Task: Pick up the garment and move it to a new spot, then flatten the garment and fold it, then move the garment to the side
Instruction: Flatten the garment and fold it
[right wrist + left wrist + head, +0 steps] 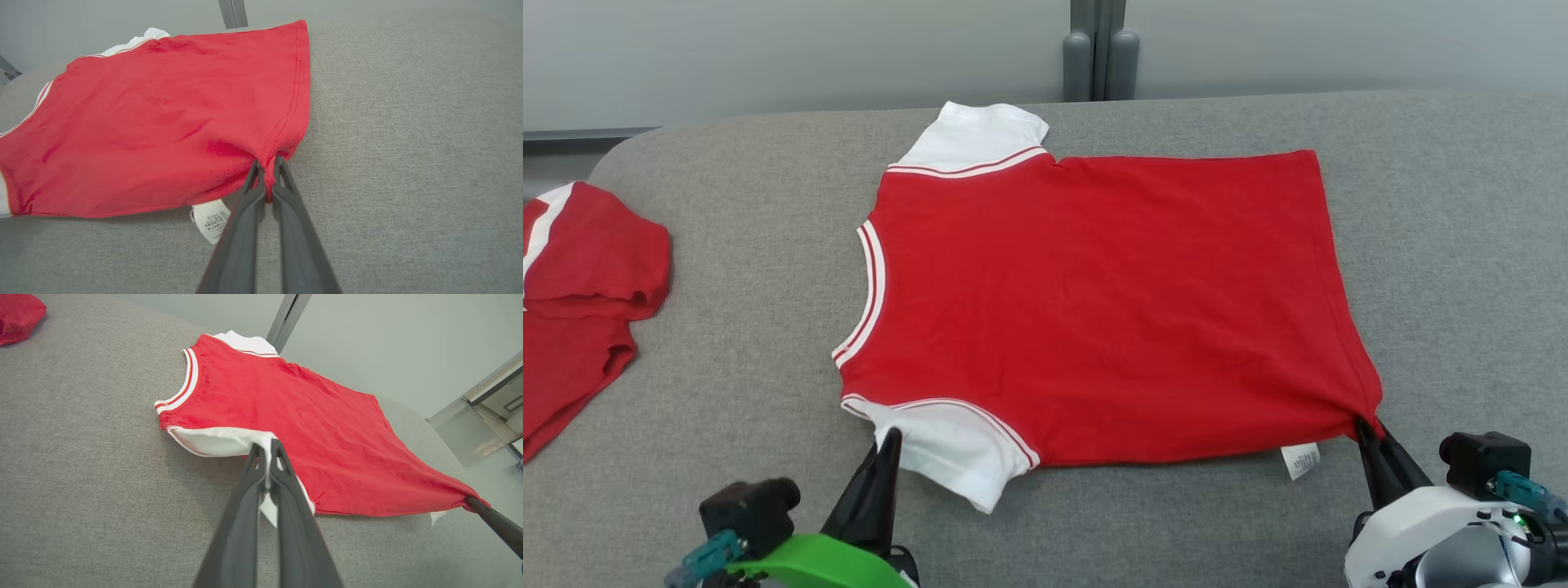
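The garment (1094, 302) is a red shirt with white sleeves, spread flat on the grey table (1462, 245) with its neckline to the left. My left gripper (888, 441) is shut on the near white sleeve (220, 441), which is pinched between its fingers (265, 453). My right gripper (1364, 429) is shut on the near hem corner of the garment (163, 122), the red cloth bunched between its fingers (267, 167). A white care label (210, 220) hangs out under the hem just left of the right gripper.
Another red and white garment (580, 286) lies crumpled at the table's left edge. Bare grey table surface lies to the right of the shirt and along the front edge. A grey post (1098, 49) stands behind the table.
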You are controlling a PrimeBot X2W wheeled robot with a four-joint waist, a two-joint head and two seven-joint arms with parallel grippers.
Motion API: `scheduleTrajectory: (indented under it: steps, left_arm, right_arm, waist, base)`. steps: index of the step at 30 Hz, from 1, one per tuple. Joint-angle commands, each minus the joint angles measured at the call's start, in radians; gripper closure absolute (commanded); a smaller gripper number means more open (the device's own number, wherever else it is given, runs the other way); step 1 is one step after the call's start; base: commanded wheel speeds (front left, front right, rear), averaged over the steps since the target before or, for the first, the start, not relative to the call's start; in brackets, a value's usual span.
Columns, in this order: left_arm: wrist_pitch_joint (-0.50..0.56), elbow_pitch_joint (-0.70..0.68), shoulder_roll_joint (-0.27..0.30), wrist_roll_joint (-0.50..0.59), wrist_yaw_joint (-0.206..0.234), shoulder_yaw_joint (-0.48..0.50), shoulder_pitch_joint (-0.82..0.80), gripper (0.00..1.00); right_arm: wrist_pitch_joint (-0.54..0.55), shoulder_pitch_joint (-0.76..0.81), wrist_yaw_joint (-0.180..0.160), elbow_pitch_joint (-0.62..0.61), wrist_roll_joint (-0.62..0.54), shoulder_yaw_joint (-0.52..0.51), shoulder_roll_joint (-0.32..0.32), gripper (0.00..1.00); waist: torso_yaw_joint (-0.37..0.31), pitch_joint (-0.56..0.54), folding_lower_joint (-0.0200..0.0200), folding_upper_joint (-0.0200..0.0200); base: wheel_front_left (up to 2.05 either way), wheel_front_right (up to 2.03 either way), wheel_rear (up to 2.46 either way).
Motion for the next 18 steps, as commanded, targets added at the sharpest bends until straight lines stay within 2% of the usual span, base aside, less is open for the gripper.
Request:
scheduleTrajectory:
  steps: [1,5,9,13,18]
  left_arm:
    - [0.030,-0.003,0.011,0.007,0.006,-0.006,-0.035,1.00]
    - [0.107,0.023,0.028,0.015,0.017,-0.019,-0.112,1.00]
    - [0.156,0.094,0.020,0.000,0.033,-0.010,-0.203,1.00]
    - [0.165,0.192,0.004,-0.010,0.022,-0.009,-0.297,1.00]
    - [0.126,0.330,-0.012,-0.007,-0.004,-0.008,-0.426,1.00]
  right_arm:
    - [0.023,0.004,-0.002,-0.014,0.002,-0.003,-0.002,1.00]
    - [0.082,-0.021,-0.002,-0.015,0.002,-0.019,-0.002,1.00]
    - [0.109,-0.063,-0.002,0.026,0.020,-0.029,-0.002,1.00]
    - [0.121,-0.130,-0.002,0.095,0.035,-0.029,-0.002,1.00]
    - [0.136,-0.233,-0.002,0.191,0.029,-0.028,-0.002,1.00]
  waist:
    - [0.000,-0.005,0.0001,0.0000]
    - [-0.003,-0.010,0.0001,0.0000]
    - [-0.010,-0.012,0.0001,0.0000]
    - [-0.019,-0.003,0.0001,0.0000]
    - [-0.033,0.023,0.0001,0.0000]
  base:
    - [0.00,0.00,0.00]
    - [0.00,0.00,0.00]
    - [0.00,0.00,0.00]
    - [0.00,0.00,0.00]
    - [0.00,0.00,0.00]
